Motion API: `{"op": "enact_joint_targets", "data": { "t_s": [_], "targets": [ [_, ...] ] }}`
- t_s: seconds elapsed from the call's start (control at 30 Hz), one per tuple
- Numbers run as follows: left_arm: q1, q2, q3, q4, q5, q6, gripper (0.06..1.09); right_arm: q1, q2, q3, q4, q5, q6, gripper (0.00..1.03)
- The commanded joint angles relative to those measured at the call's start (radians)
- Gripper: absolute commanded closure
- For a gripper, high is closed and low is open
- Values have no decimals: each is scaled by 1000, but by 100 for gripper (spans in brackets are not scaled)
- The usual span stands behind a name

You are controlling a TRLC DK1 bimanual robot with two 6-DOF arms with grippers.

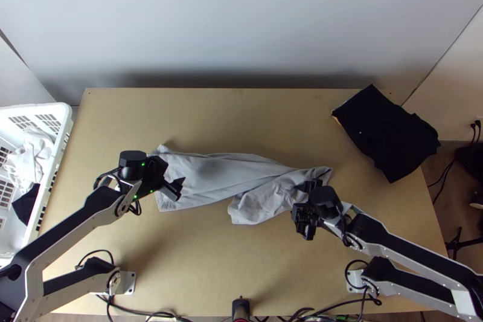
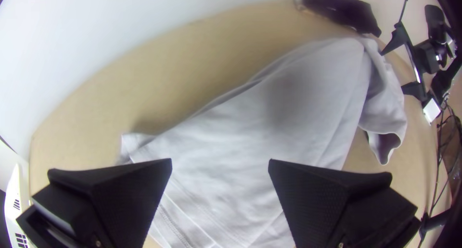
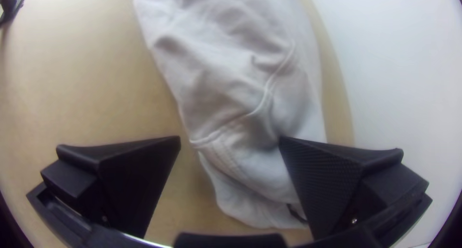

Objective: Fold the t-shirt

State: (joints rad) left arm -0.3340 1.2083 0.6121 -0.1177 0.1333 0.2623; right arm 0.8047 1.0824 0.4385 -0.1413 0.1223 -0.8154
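A light grey t-shirt (image 1: 223, 180) lies stretched sideways across the middle of the table, flatter at its left part and bunched with folds at its right. Over its left end is my left gripper (image 1: 175, 188); in the left wrist view the left gripper (image 2: 220, 161) stands open above the shirt (image 2: 250, 127), nothing between its fingers. At the shirt's right end is my right gripper (image 1: 306, 210). The right wrist view has the right gripper (image 3: 230, 138) open, its fingers wide apart around a seamed, wrinkled part of the shirt (image 3: 226, 98), which it does not pinch.
A black folded cloth (image 1: 386, 132) lies at the table's back right corner. On the left, a white basket (image 1: 51, 159) with white and dark cloth in it stands beside the table. Bare wood (image 1: 241, 122) runs behind the shirt, with more in front of it.
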Motion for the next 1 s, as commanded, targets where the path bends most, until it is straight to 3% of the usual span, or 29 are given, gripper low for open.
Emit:
{"op": "enact_joint_targets", "data": {
  "t_s": [0.0, 0.07, 0.3, 0.43, 0.5, 0.77, 0.9, 0.97],
  "targets": [
    [24, -3, 6, -8, 0, -1, 11, -58, 57, -6, 65, -30, -7, 14],
    [26, -6, 6, -13, 0, -1, 11, -59, 80, 2, 71, -38, 18, 21],
    [36, -33, -8, -50, 0, -9, 11, -75, 97, 12, 118, -73, 56, 69],
    [46, -56, -18, -63, 2, -12, 11, -98, 97, 9, 161, -79, 62, 68],
    [50, -67, -18, -73, 2, -14, 11, -108, 105, 14, 161, -87, 67, 85],
    [79, -93, -41, -128, 2, -18, 11, -108, 79, 12, 147, -90, 79, 90],
    [121, -59, -38, -226, 3, 3, 11, -110, 59, 28, 91, -90, 124, 94],
    [127, -41, -21, -313, 37, 9, 11, -110, 34, 26, 80, -92, 130, 100]
  ]
}}
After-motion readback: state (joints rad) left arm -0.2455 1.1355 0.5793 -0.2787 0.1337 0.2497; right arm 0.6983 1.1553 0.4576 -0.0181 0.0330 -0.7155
